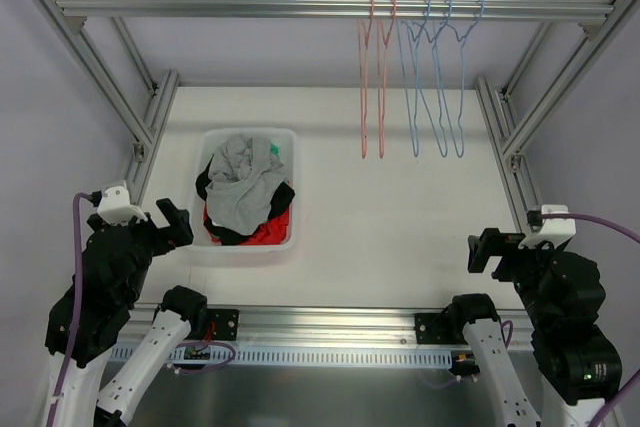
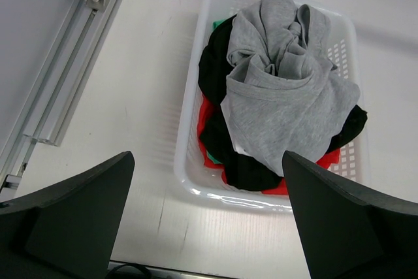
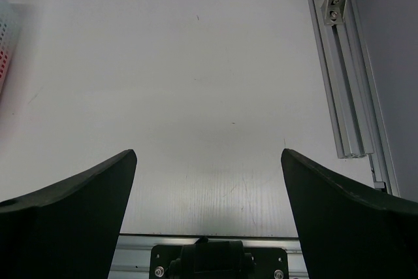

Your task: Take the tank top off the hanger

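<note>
Left wrist: basket holds grey, black, red clothes; left hand, right hand released.

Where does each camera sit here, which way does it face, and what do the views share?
Top external: above and behind the arms, looking down across the table toward the wire hangers on the rail; both arms show, left hand and right hand open.
Left wrist: on the left arm, facing down at the white basket of clothes; its fingers frame the bottom corners.
Right wrist: on the right arm, facing down at the tabletop and a frame post; its fingers show.
Shared: the basket, in top external and left wrist.
</note>
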`<state>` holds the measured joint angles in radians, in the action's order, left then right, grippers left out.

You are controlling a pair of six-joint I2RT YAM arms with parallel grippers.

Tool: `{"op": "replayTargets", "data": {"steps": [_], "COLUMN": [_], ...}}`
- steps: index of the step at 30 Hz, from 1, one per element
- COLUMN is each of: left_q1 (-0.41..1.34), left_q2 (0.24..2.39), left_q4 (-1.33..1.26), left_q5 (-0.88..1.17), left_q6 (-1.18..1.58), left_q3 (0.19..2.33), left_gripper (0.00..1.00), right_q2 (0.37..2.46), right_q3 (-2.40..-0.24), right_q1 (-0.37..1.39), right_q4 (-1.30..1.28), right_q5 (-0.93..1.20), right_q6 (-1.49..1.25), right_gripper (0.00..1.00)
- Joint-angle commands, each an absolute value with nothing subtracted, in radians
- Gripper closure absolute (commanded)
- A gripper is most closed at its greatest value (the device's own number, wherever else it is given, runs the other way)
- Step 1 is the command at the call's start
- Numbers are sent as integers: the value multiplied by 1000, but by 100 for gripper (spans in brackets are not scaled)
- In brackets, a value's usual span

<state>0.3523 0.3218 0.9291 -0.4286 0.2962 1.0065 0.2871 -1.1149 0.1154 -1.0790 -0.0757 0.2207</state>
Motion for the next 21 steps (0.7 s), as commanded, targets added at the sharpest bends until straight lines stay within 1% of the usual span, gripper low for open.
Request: {"op": "replayTargets", "data": {"steps": [1,8,21], "left_q1": [351,351,351], "left_q2": [311,313,321], "left_q4": [911,900,864], "left_q5": [-430,-417,-410], "left_q6": [291,307,310], "left_q3": [988,959,927], "left_gripper": [1,1,1], "right_q2": [293,325,339], "right_q3": [-1117,-1140,-1117], "right_q1": [126,127,129], "right_q4": [-1022,-1016,-979], "right_q5": [-100,-97,-97], "right_q6": [219,219,199], "right_gripper": [1,0,1]}}
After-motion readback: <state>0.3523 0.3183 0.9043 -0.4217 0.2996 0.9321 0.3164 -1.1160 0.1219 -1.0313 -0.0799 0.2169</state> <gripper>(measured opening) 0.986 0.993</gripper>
